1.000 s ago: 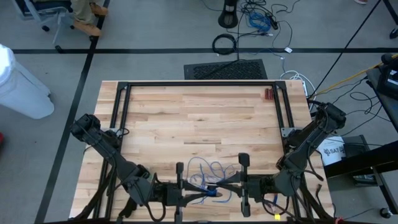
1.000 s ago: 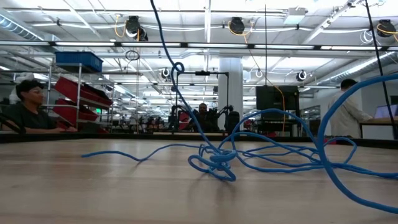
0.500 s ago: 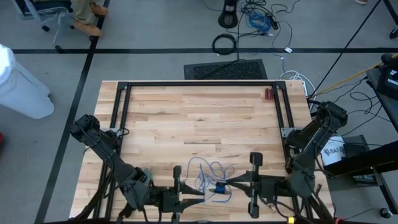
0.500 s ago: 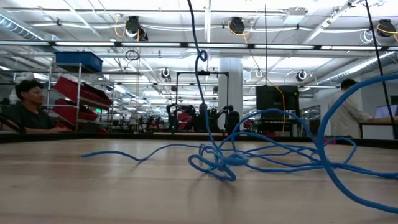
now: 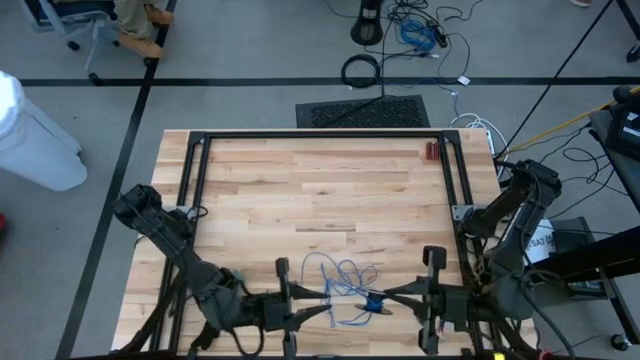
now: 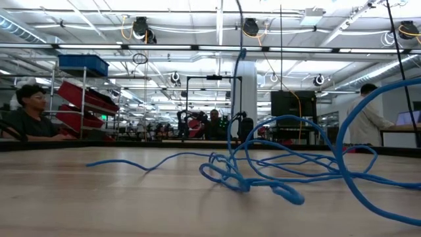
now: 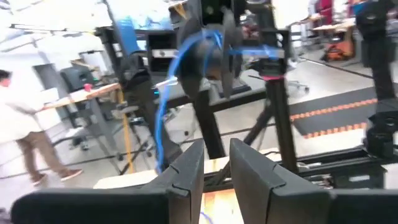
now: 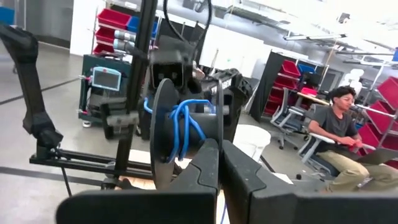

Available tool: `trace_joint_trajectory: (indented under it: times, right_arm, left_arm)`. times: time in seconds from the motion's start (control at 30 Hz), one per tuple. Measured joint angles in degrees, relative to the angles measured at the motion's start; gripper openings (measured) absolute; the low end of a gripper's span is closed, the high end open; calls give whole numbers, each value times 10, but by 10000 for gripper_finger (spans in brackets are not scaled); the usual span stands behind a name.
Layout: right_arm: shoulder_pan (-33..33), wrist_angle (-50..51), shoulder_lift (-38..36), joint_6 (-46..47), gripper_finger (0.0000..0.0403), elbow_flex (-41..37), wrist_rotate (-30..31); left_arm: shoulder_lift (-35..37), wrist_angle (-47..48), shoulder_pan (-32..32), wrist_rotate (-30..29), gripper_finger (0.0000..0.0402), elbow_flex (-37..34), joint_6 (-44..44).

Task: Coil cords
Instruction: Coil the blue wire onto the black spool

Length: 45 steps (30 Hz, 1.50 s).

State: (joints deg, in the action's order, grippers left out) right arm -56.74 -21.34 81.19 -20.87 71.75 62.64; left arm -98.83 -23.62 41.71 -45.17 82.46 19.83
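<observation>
facing each other at table (image 5: 320,190) near edge: left gripper (image 5: 296,310) fingers slightly apart, gripping nothing visible; right gripper (image 5: 392,296) fingers closed, pinching black spool of blue cord (image 5: 340,280). cord lies in loose tangle between the 2. risk: pull tightens knot, loops snag.

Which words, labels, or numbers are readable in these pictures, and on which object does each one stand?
"SAT": partial black print on the white bucket beside the table's right edge; the rest is hidden behind the arm.
Screen on the teal cart: too blurred to read.
No other text is readable.
</observation>
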Motion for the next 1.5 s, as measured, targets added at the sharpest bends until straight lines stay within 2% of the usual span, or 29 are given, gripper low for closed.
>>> trace_joint_trajectory:
  times: [0.1, 0.27, 0.43, 0.53, 0.87, 1.1, 1.33, 1.5]
  right_arm:
    - [-7, -19, 0, -19, 0, 0, 6]
    - [-22, -54, 0, -54, 0, 0, 13]
    - [-35, -73, 0, -93, 0, 0, 60]
    - [-39, -77, 0, -105, 0, 0, 67]
    - [-41, -103, 0, -137, 0, 0, 66]
    - [-41, -106, -1, -144, 0, 0, 65]
    - [-41, -106, -1, -144, 0, 0, 65]
    - [-41, -106, -1, -144, 0, 0, 64]
  left_arm:
    - [-14, 2, -9, 31, 107, 0, -1]
    - [-38, 2, -24, 32, 170, 0, 0]
    - [-53, 4, -33, 46, 210, 0, -3]
    - [-62, 8, -37, 63, 214, 0, -30]
    - [-65, 79, -64, 61, 215, 0, -125]
    - [-66, 94, -76, 36, 215, 0, -180]
    - [-66, 118, -88, 111, 215, 0, -237]
    - [-66, 136, -93, 115, 209, 0, -241]
